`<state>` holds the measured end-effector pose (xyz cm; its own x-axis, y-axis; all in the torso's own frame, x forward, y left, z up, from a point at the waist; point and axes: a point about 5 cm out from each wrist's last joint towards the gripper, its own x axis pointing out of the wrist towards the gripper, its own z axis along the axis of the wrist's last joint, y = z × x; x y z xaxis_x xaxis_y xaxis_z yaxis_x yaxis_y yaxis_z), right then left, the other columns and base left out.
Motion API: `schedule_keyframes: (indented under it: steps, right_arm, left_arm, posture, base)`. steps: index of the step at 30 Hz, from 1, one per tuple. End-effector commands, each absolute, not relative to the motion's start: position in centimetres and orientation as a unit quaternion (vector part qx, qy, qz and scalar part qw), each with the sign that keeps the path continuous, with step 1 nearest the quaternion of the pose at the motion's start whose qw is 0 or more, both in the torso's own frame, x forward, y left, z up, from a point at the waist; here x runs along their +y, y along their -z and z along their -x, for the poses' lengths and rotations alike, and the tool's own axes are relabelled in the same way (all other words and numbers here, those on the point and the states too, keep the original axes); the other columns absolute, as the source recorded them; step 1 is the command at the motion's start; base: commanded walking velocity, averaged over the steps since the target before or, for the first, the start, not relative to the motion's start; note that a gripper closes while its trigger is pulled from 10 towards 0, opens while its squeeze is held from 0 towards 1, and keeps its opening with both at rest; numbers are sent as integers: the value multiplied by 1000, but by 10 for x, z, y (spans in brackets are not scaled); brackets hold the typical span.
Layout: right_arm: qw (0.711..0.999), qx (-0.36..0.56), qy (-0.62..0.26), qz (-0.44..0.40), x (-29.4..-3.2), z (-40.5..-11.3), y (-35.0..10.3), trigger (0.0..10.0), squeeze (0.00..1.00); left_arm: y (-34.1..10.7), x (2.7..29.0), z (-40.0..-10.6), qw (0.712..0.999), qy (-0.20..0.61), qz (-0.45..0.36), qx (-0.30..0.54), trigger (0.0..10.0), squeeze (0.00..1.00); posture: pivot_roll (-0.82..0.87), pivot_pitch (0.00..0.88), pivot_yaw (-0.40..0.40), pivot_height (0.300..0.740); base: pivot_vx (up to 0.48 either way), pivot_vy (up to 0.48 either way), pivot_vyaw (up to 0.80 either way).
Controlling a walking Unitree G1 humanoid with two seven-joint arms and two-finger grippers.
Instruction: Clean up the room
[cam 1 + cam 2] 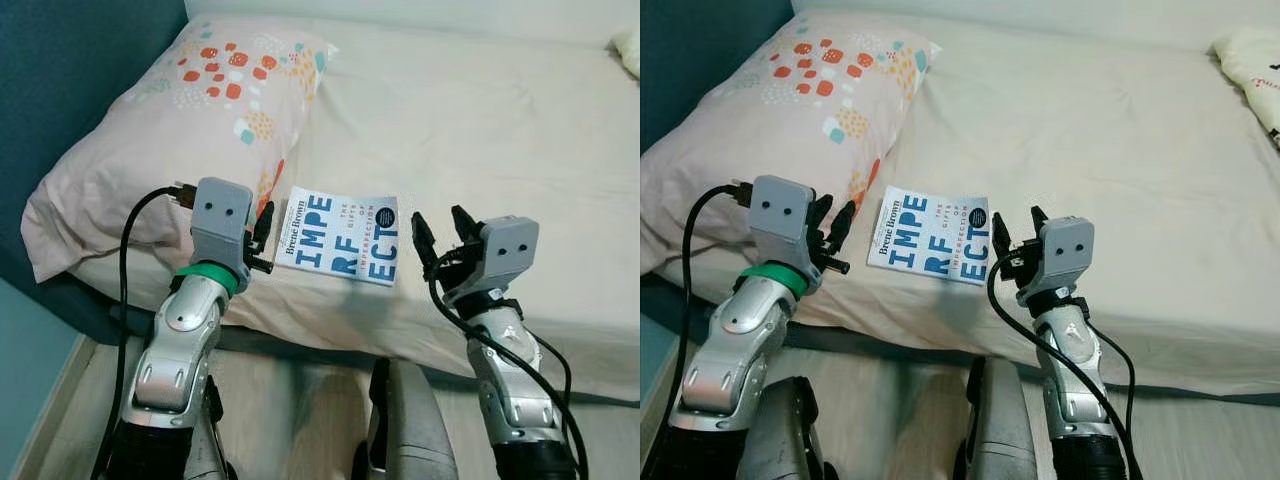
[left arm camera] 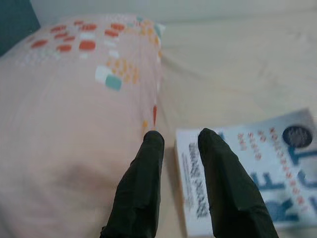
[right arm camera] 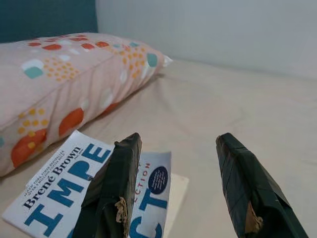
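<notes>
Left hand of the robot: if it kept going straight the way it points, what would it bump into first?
Probably the pillow: the left hand points level over the book, along the pillow's edge, though depth is unclear.

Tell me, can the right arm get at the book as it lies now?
Probably yes. The right end effector is open beside the book, which lies flat near the bed edge, with nothing between them. The pillow sits on the other side.

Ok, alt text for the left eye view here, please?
A white book with large blue lettering lies flat on a beige bed, between the robot's left gripper at its top edge and the open right gripper at its other edge. A pale pillow with orange and teal spots lies beside it.
</notes>
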<state>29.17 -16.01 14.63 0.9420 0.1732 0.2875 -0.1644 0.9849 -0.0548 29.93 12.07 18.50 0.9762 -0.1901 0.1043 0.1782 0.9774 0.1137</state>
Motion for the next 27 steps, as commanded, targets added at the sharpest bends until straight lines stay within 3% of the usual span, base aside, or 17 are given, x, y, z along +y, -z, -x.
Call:
schedule_keyframes:
  steps: [1, 27]
  right_arm:
    - [986, -144, -77, 20, -163, -291, -144, 10000, 0]
    - [988, -133, -73, 25, -162, -295, -141, 10000, 0]
  left_arm:
    - [-183, 119, -301, 992, 94, -57, -57, 10000, 0]
    - [-193, 106, -313, 990, 110, -53, -77, 10000, 0]
  posture:
    - [-28, 0, -13, 574]
    - [-30, 0, -12, 663]
  base:
    - [0, 0, 0]
    - [0, 0, 0]
